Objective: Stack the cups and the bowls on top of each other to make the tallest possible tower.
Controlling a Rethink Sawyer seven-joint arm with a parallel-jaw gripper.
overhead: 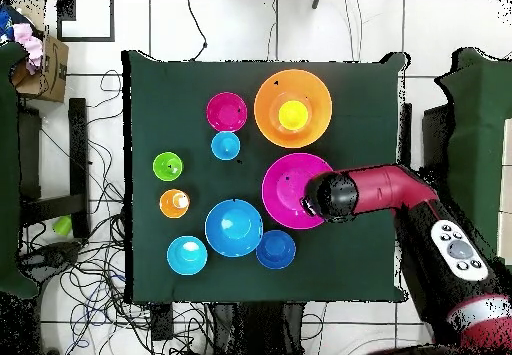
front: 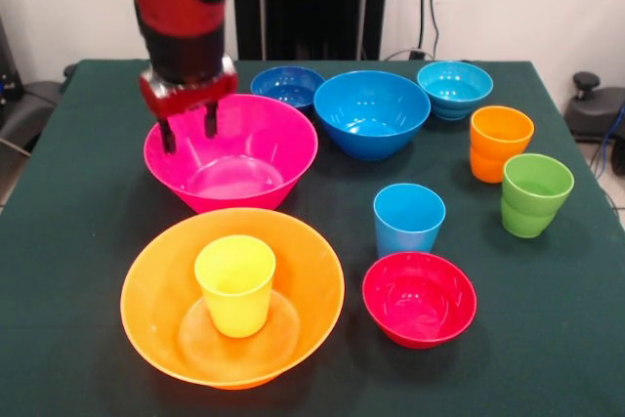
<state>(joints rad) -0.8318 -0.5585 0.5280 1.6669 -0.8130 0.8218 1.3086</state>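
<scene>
My gripper [front: 188, 130] is open inside the large pink bowl [front: 244, 165]. In the overhead view the arm's head [overhead: 326, 196] covers part of the rim of the pink bowl [overhead: 285, 189]. The yellow cup [front: 235, 283] stands upright inside the large orange bowl [front: 298, 275] at the front left; both show in the overhead view, cup [overhead: 292, 115] and bowl [overhead: 318, 106]. The light-blue cup [front: 408, 219] stands alone on the table beside the small red bowl [front: 419, 298].
At the back stand the small dark blue bowl [front: 287, 86], the medium blue bowl [front: 371, 112] and the small cyan bowl [front: 455, 88]. The orange cup [front: 500, 142] and the green cup [front: 534, 193] stand at the right. All sit on a dark green cloth [front: 88, 202].
</scene>
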